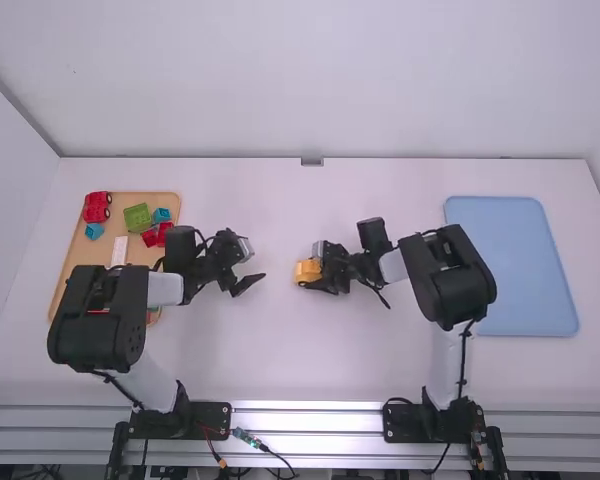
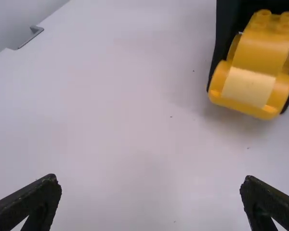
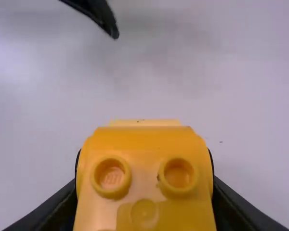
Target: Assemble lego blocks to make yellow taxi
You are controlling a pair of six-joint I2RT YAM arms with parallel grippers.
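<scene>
high view: i log the right gripper [image 1: 314, 270] near the middle of the table [image 1: 280, 360], pinching the yellow block piece [image 1: 308, 271] between its two fingers. right wrist view agrees: one finger against each side of the piece, two round studs facing the camera. whether the piece touches the table, i cannot tell. left gripper [image 1: 256, 265]: fingers spread wide, tips apart, near the piece on the side toward the table's left edge; in the left wrist view i read the white tabletop between its tips, with the piece and the other gripper farther off. along the table's left edge i note a wooden tray [image 1: 88, 255] bearing a red block car [image 1: 97, 206] at its far left corner, a green block [image 1: 137, 217], red and blue blocks and a white block [image 1: 119, 250]. by the table's right edge: a blue tray [image 1: 510, 265], lying flat.
</scene>
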